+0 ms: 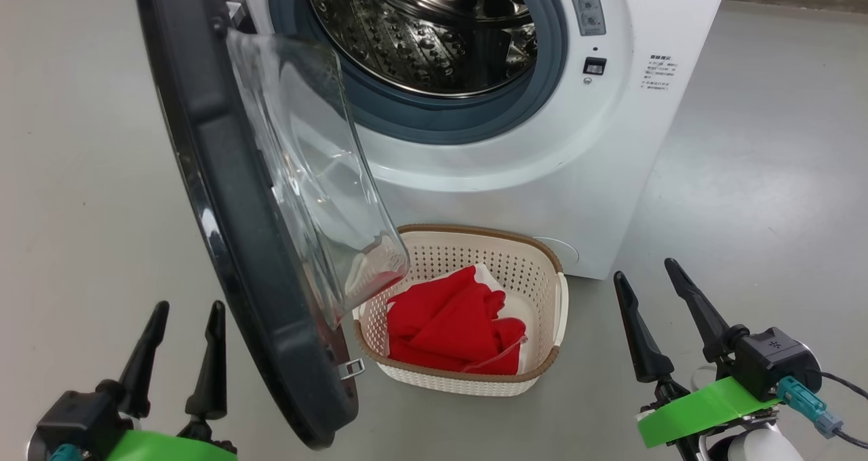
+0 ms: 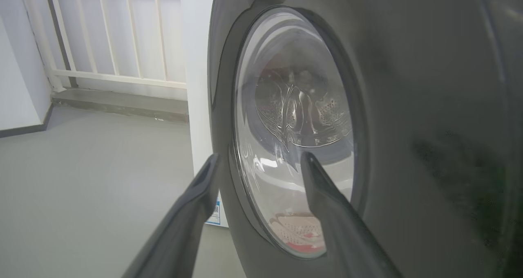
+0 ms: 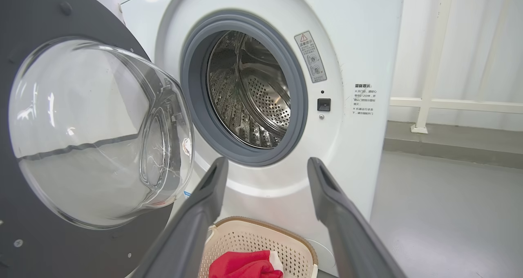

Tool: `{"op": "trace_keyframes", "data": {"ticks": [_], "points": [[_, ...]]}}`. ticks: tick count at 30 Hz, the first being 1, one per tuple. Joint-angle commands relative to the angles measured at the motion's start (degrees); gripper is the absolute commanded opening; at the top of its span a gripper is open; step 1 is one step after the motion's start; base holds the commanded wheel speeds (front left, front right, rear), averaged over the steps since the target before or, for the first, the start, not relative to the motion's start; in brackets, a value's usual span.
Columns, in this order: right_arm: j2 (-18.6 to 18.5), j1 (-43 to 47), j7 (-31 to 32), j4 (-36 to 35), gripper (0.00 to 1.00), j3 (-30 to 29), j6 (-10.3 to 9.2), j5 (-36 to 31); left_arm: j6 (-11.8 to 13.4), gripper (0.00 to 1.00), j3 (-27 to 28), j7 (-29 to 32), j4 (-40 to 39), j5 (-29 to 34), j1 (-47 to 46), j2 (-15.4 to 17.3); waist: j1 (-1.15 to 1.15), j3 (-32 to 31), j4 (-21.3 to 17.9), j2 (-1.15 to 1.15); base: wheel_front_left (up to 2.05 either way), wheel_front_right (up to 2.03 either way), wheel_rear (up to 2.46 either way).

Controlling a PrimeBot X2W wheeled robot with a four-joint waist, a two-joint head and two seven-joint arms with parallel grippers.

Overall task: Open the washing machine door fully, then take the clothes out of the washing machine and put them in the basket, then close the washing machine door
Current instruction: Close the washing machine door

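The big white front-loading washing machine (image 1: 542, 176) fills the upper middle of the head view. Its grey rubber ring (image 1: 434, 118) circles a perforated steel drum (image 1: 434, 34), and a warning sticker and small black latch slot sit to the right of the opening. It stands on a pale grey floor (image 1: 746, 176).

The large round washing machine door (image 1: 230, 196) stands swung open across the left half of the frame. Its wide black rim runs from the top edge to near the bottom. The clear glass bowl (image 1: 305, 163) bulges toward the right, and its lower end overlaps the basket's left corner.

The small cream-white perforated plastic basket (image 1: 468, 230) with a brown rim sits on the floor in the lower middle, just in front of the machine. The bright red fabric clothes (image 1: 451, 325) with white trim lie bunched inside it.

The left fingers (image 1: 211, 359) rise at the lower left, near the door's outer face, spread wide and holding nothing. The right fingers (image 1: 637, 332) rise at the lower right, also spread wide and empty, well apart from the basket.
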Motion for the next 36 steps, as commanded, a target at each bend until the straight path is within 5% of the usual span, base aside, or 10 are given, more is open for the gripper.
{"op": "trace_keyframes", "data": {"ticks": [1, 6, 7, 8, 9, 15, 22, 27, 36], "points": [[0.0, -1.6, -0.4, -1.3, 1.0, 1.3, 0.37, 0.1, 0.4, 1.0, 1.8, -0.6, -1.3, 0.5, -0.5, 1.3, 0.0, 0.0, 0.0, 0.0, 0.0, 0.0, 0.0], [0.0, -1.6, -0.4, -1.2, 1.0, 1.3, 0.37, 0.1, 0.6, 1.0, 1.6, -0.5, -1.4, 0.3, -0.3, 1.3, 0.0, 0.0, -0.1, 0.0, 0.0, 0.0, 0.0], [0.0, -1.6, -0.4, -1.2, 1.0, 1.3, 0.37, 0.1, 0.5, 0.49, 1.5, -0.4, -1.4, 0.2, -0.3, 1.3, 0.0, 0.0, -0.1, 0.0, 0.0, 0.0, 0.0], [0.0, -1.6, -0.4, -1.2, 1.0, 1.3, 0.37, 0.1, 0.4, 0.19, 1.5, -0.3, -1.6, 0.1, -0.4, 1.4, 0.0, 0.0, -0.1, 0.0, 0.0, 0.0, 0.0], [0.0, -1.5, -0.4, -1.2, 1.0, 1.3, 0.37, 0.1, 0.4, 0.0, 1.5, -0.3, -1.9, -0.1, -0.6, 1.4, 0.0, 0.0, -0.1, 0.0, 0.0, 0.0, 0.0], [0.0, -1.4, -0.4, -1.2, 1.0, 1.3, 0.37, 0.1, -0.6, 0.0, 3.9, 1.2, -3.5, -6.9, -2.4, -0.5, 0.0, -0.2, 0.0, 0.0, 0.0, 0.0, 0.0], [0.0, -1.2, -0.4, -1.2, 1.0, 1.5, 0.37, 0.2, -1.6, 0.0, 10.6, 10.1, -6.9, -28.2, -5.8, -4.8, 0.0, -0.3, -0.4, 0.0, 0.0, 0.0, 0.0], [0.0, -1.2, -0.4, -1.2, 1.0, 1.5, 0.37, 0.0, 2.8, 0.0, 15.8, 21.4, -10.5, -45.1, -9.8, -5.5, 0.0, 0.0, -0.6, 0.0, 0.0, 0.0, 0.0], [0.0, -1.4, -0.4, -1.3, 1.0, 1.6, 0.37, -0.2, 10.7, 0.0, 18.8, 31.6, -13.9, -59.0, -14.4, -6.0, 0.0, 0.7, -1.1, 0.0, 0.0, 0.0, 0.0]]}}
